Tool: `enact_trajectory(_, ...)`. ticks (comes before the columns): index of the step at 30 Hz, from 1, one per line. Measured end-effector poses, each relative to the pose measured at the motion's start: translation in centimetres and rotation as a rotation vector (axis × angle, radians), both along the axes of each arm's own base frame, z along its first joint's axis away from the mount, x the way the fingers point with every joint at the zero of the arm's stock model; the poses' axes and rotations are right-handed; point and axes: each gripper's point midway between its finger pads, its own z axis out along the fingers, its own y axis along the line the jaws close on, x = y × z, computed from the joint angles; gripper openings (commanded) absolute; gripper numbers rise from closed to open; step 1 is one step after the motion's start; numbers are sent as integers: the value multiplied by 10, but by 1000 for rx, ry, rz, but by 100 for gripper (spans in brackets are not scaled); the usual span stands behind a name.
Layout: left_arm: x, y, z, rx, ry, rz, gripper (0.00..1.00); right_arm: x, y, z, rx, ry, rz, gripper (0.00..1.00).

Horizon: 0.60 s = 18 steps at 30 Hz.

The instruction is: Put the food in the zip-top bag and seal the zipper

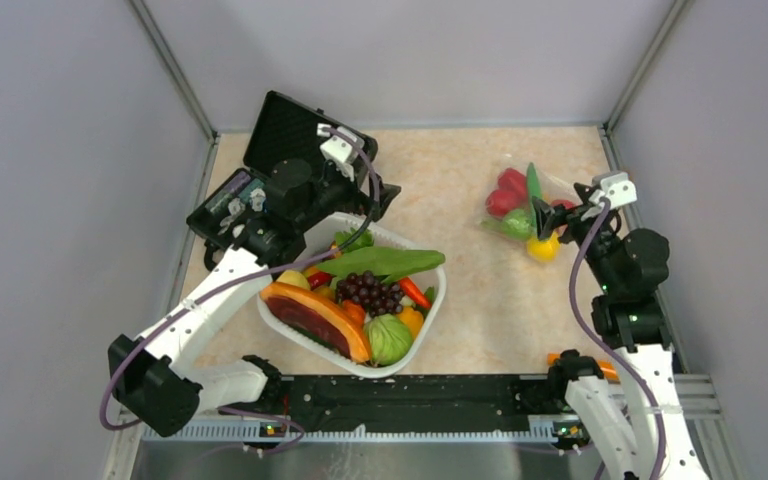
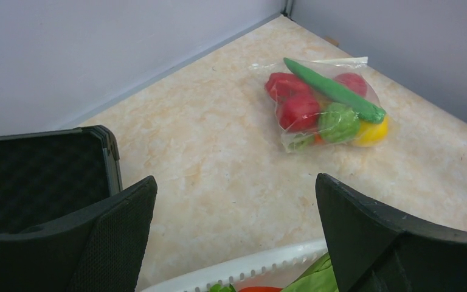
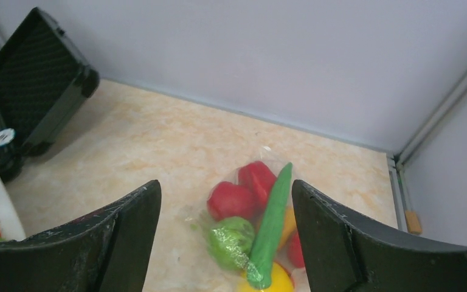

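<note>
You are working over a beige marbled desk (image 1: 480, 300) closed in by plain grey walls (image 1: 410, 50) at the far edge and both sides. An open black case (image 1: 280, 135) sits in the far left corner. A white basket (image 1: 438, 300) full of toy food sits by the near edge, left of centre.

Your left gripper (image 2: 236, 179) hangs above the basket's far rim with its fingers spread wide and nothing between them. Your right gripper (image 3: 225, 185) is also spread wide and grips nothing; it hovers at the right side of the bag (image 1: 518, 205), well above the plastic.

The bag lies flat toward the far right corner. It holds the red pieces (image 3: 231, 199), a green piece (image 3: 230, 240) and a lemon (image 1: 542, 248) at its near end. The long green pod (image 3: 272, 225) lies across the top with its thin tip toward the far edge. Whether the zipper is shut cannot be told.
</note>
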Motion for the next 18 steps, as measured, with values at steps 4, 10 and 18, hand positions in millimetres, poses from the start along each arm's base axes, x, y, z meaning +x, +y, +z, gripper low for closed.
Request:
enact_trajectory(4, 7, 9, 1, -18, 17, 66, 99, 10, -16, 0, 77, 20, -110, 89)
enact_trajectory(10, 25, 53, 5, -118, 96, 334, 99, 32, -21, -17, 151, 149, -165, 95)
enact_trajectory(18, 26, 159, -3, -209, 200, 771, 99, 86, -27, -46, 226, 391, -257, 99)
